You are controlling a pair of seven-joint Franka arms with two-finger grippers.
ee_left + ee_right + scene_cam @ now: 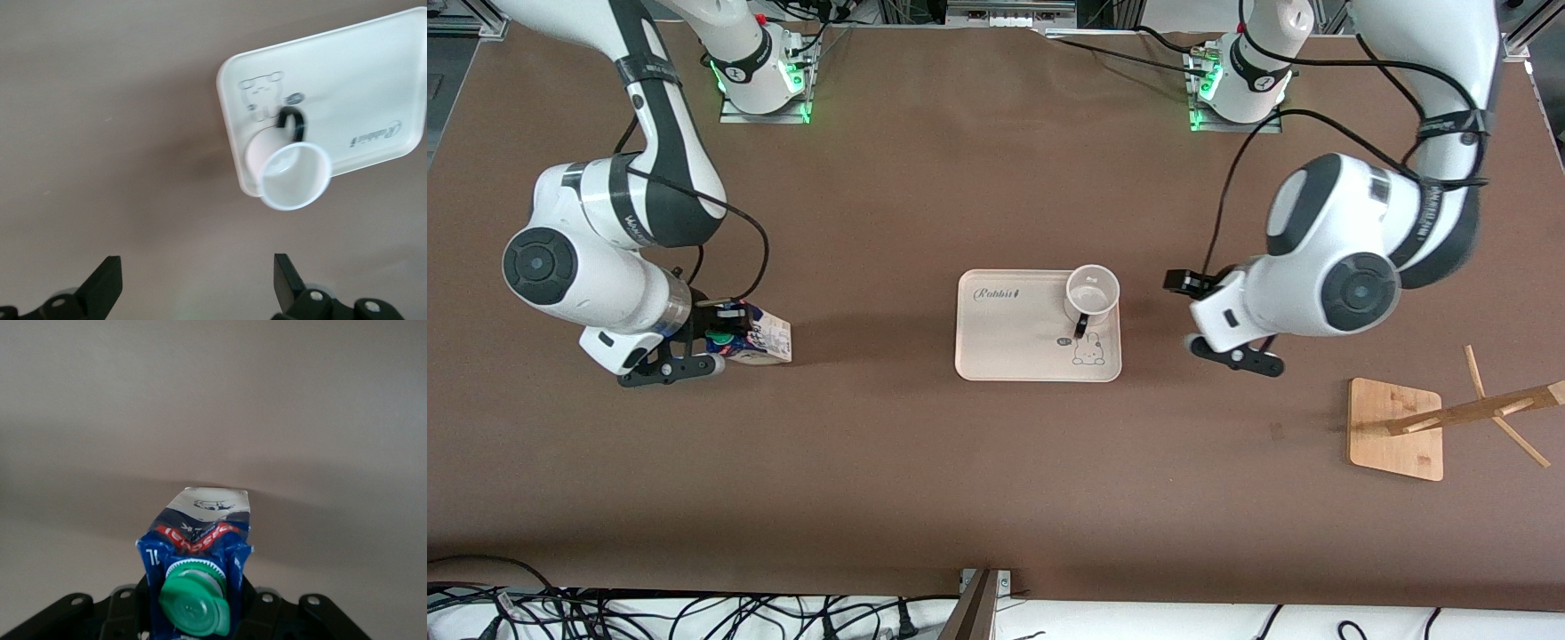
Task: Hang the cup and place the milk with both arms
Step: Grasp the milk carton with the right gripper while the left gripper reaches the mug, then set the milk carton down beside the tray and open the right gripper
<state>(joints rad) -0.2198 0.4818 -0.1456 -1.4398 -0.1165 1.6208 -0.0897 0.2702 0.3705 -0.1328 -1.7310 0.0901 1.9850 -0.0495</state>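
Wooden rack (1449, 418) nearest; right fingers (193, 613) grasping milk (760, 338); left fingers (100, 287) released.

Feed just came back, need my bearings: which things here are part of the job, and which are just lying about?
Job:
- white mug with black loop handle, on cream tray
- blue-white milk carton with green cap, in right gripper
- open left gripper
- bamboo cup rack

Lying about:
- cables

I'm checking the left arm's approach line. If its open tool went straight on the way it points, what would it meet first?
Probably the bare table top beside the small white mug with the black loop handle, standing on the cream rectangular tray's corner. The left tool hangs open over bare brown table, so depth is uncertain.
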